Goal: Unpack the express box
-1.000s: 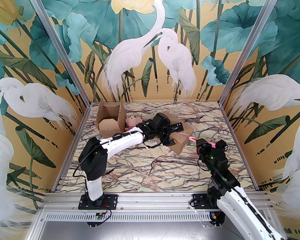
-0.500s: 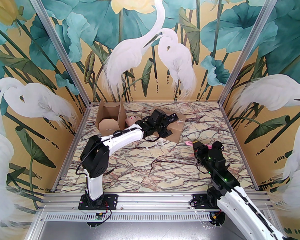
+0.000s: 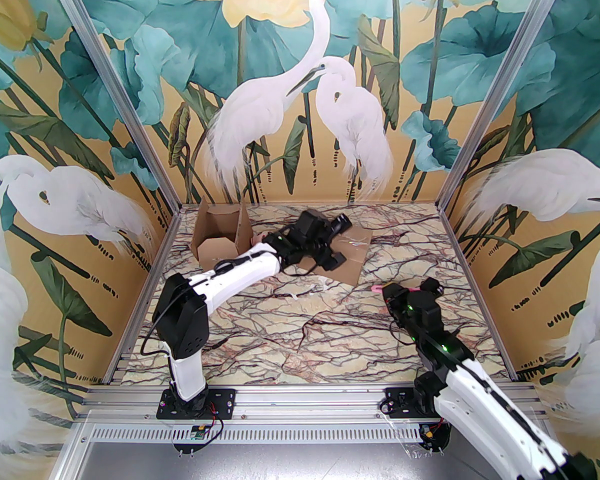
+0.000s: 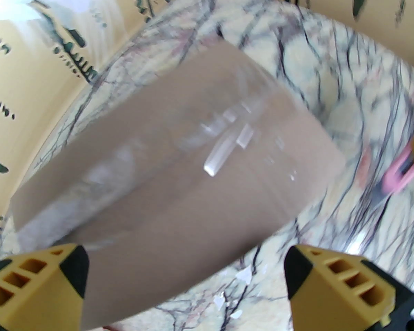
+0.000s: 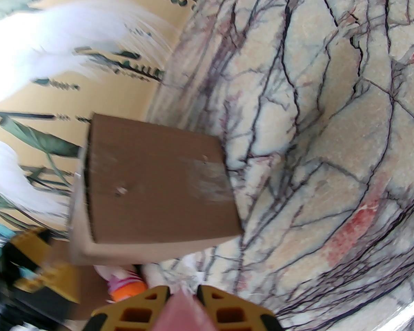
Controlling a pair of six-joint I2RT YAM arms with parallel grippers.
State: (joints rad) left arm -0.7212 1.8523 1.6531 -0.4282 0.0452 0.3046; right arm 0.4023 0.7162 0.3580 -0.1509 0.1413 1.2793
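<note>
The sealed brown express box [image 3: 352, 258], taped along its top, lies at the back middle of the table. My left gripper [image 3: 339, 240] hovers over its near-left part, open, with nothing between the fingers. From the left wrist, the taped top [image 4: 179, 184] lies ahead of the spread yellow fingertips [image 4: 38, 288]. My right gripper [image 3: 386, 290] stands to the box's right, apart from it, shut on a pink tool [image 3: 376, 286]. The right wrist view has that tool [image 5: 183, 312] between the pads and the box [image 5: 158, 184] ahead.
An opened empty carton [image 3: 217, 240] stands at the back left. A doll [image 5: 124, 281] lies between it and the sealed box, mostly hidden under my left arm. Small tape scraps [image 3: 322, 284] lie near the box. Walls close in three sides.
The sealed box slid back and to the left with my left gripper, which then opened wider and shifted toward the back. My right gripper with the pink tool drew slightly left.
</note>
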